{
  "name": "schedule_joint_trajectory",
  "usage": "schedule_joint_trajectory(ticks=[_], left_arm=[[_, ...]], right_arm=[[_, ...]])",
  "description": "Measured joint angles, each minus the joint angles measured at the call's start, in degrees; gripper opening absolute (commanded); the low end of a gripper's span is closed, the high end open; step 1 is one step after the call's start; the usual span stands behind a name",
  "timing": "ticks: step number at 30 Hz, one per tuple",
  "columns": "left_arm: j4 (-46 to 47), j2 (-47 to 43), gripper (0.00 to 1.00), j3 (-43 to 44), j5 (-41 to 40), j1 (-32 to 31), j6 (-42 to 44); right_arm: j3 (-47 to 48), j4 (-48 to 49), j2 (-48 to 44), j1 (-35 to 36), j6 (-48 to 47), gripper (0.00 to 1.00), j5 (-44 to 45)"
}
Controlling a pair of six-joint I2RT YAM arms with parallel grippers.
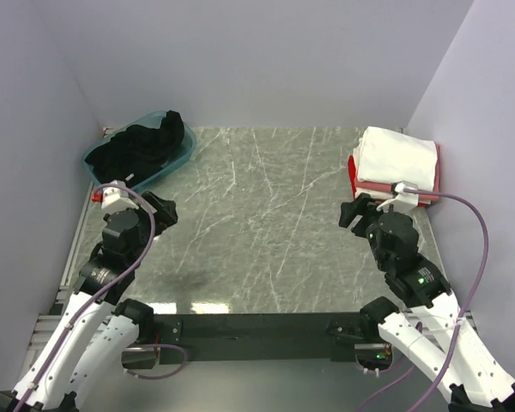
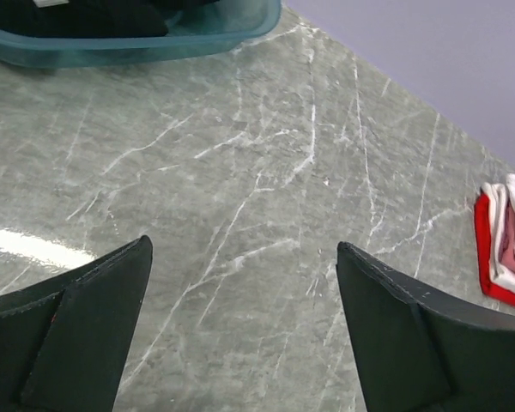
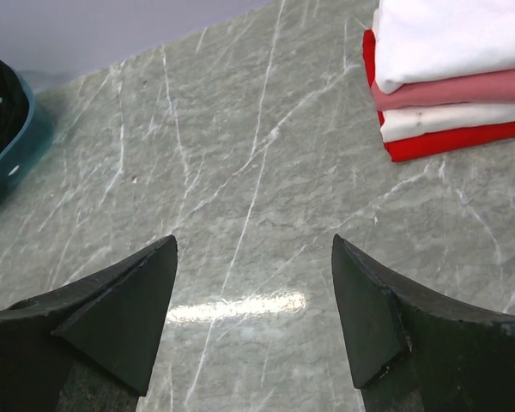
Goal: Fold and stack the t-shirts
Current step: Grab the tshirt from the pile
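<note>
1. Because the black t-shirt (image 1: 142, 148) lies bunched inside the teal tub (image 1: 178, 161) at the table's far left corner, its outline merges into one dark mass and its folds cannot be read.
2. From the left wrist, the tub is cut off by the top edge. Only part of its wall and a strip of black cloth show.
3. At the far right sits the folded stack (image 1: 396, 159). From above, its white top layer hides most of what lies beneath, and the right arm's cable (image 1: 476, 215) crosses its near edge.
4. The right wrist view shows the stack's side: white on top, then pink, then white, with red at the bottom. Its right part runs out of view.
5. The left gripper (image 2: 245, 247) has its fingers spread wide over bare stone, holding nothing.
6. The right gripper (image 3: 254, 243) is likewise spread and empty, near the stack but apart from it.
7. The table (image 1: 257, 223) is glossy grey-green marble pattern with white veins and a bright glare patch near the arms.
8. Plain pale lavender walls (image 1: 266, 60) close in the left, back and right sides.
</note>
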Motion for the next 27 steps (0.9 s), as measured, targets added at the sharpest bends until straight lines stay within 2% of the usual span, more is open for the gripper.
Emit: schedule_joint_trajectory(ticks=[9, 14, 17, 21, 27], left_arm=[[-2.4, 3.6, 0.99, 1.1, -4.7, 0.0, -2.5], [0.0, 7.5, 0.99, 1.6, -5.0, 0.0, -1.8], [2.3, 12.7, 0.99, 3.3, -5.1, 0.4, 0.0], [5.6, 22.7, 0.98, 8.0, -3.3, 5.6, 2.2], [10.6, 39.2, 0.92, 18.1, 1.5, 19.0, 3.8]], right_arm=[[-0.3, 0.0, 0.4, 0.0, 0.0, 0.8, 0.7], [-0.8, 0.0, 0.5, 0.0, 0.0, 0.8, 0.7], [-0.8, -0.1, 1.0, 0.0, 0.0, 0.8, 0.6], [-0.8, -0.1, 1.5, 0.0, 0.0, 0.8, 0.0], [-1.1, -0.1, 0.5, 0.0, 0.0, 0.81, -1.5]])
